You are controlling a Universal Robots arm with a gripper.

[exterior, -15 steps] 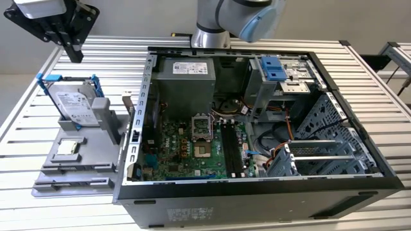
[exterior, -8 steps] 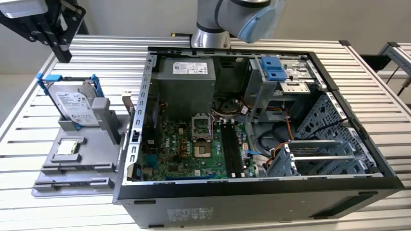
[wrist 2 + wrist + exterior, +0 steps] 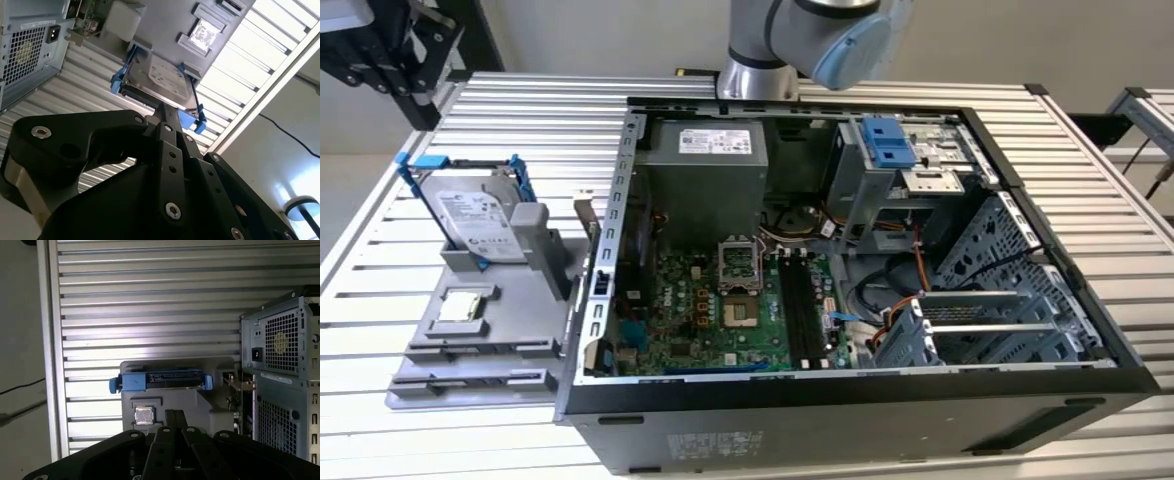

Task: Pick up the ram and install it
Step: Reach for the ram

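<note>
Hovering at the drive's (image 3: 478, 222) 11 o'clock, tool (image 3: 174, 415) pinched together, empty; I'd spread it, then square along the ram (image 3: 474, 349).

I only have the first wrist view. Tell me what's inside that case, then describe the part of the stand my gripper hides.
Observer: In the exterior view the case lies open, motherboard facing up.
Operator: Report the memory slots.
Observer: The black memory slots run beside the processor socket, on the exterior view's right of it; they look empty.
Operator: Now the stand.
Observer: The stand's near edge has two long grooves, each holding a dark slim strip; I cannot tell whether either is the ram.
</note>
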